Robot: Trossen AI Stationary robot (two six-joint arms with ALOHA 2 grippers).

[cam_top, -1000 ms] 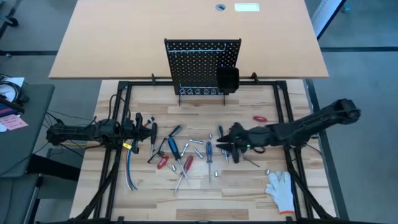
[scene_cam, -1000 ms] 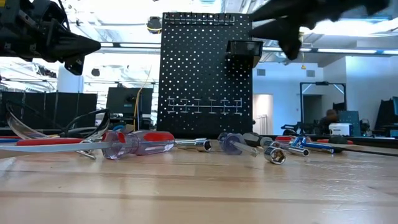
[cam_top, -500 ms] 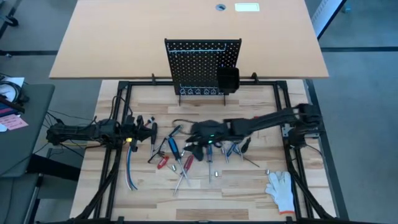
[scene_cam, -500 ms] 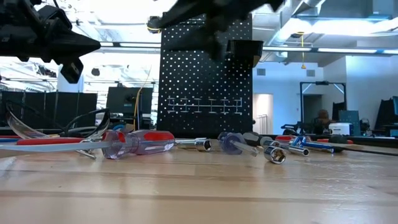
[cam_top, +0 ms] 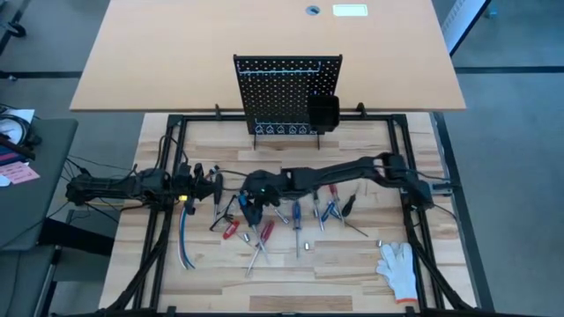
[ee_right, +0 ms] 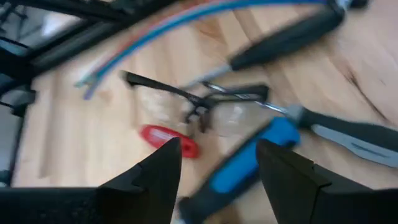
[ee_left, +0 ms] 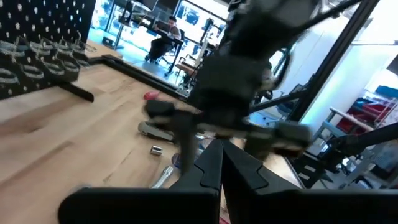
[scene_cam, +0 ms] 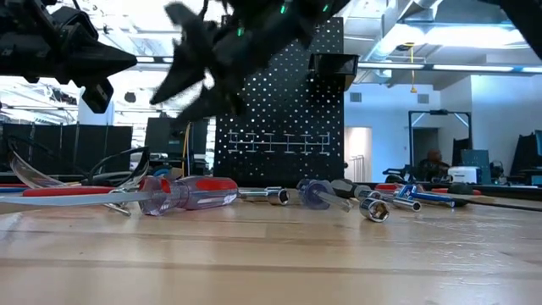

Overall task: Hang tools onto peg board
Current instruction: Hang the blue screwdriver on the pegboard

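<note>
No readable writing anywhere, so nothing to report on labels. Biggest thing is the tan tabletop (cam_top: 176, 62) at the back, with a lighter butcher-block wood bench (cam_top: 282, 264) in front of it inside a black frame. The low view looks past it into a bright open workshop with monitors and ceiling lights.

The peg board (cam_top: 282, 92) stands upright at the far edge of the bench, black, perforated, with a small black bin (cam_top: 322, 112) on its right side and a row of wire hooks low down. None of the tools hang on it; the tools (cam_top: 264, 220) are all scattered flat across the bench middle, including a blue-handled screwdriver (ee_right: 239, 165) and clear safety glasses (ee_right: 199, 106).

The right gripper (cam_top: 249, 201) reaches across to the left-centre, fingers spread and empty, hovering over that screwdriver and glasses. The left gripper (cam_top: 214, 185) sits just beside it at the left, clamped shut on nothing. A white glove (cam_top: 398, 269) lies near the front right.
</note>
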